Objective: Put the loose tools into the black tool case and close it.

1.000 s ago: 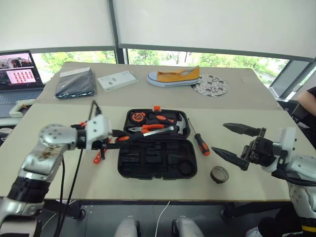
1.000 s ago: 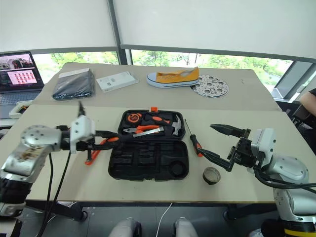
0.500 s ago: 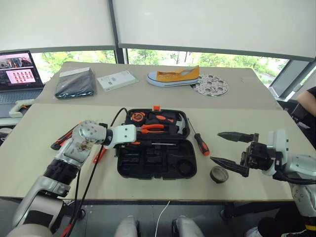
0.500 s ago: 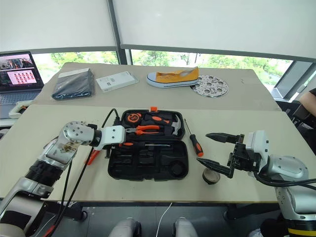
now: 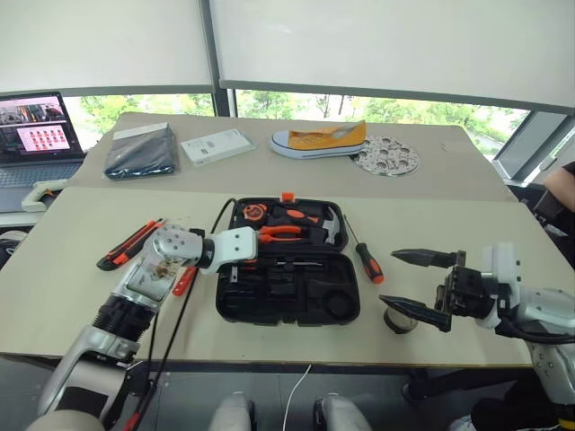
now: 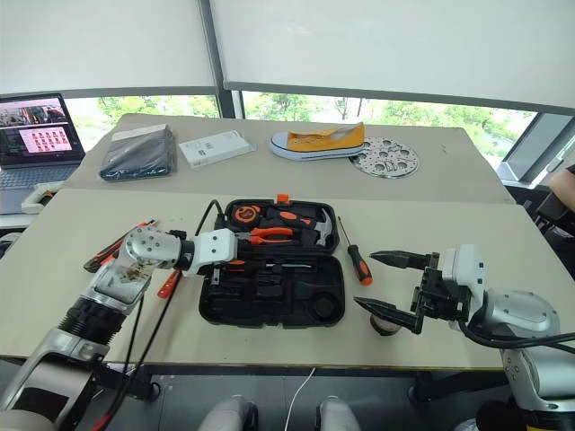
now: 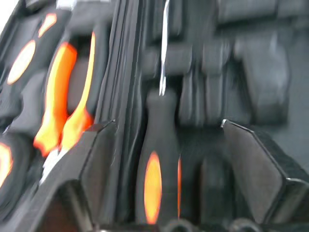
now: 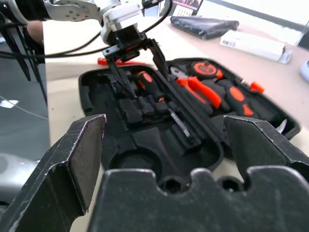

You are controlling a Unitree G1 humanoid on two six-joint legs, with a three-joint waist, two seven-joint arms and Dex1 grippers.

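The black tool case lies open in front of me. My left gripper hangs over its left end, open. A black-and-orange screwdriver lies in a slot between the fingers, free of them. A second screwdriver lies on the table right of the case. The dark tape roll sits at the front right, just below my open right gripper. The utility knife lies far left. The slim orange tester screwdriver is partly hidden by my left arm.
Pliers, a hammer and a tape measure sit in the case's far half. A laptop stands left of the far table, on which lie a dark pouch, a white box, a yellow shoe and a round disc.
The left gripper carried the screwdriver right over the case, then opened; the screwdriver now rests in its slot. The right gripper sank slightly toward the tape roll.
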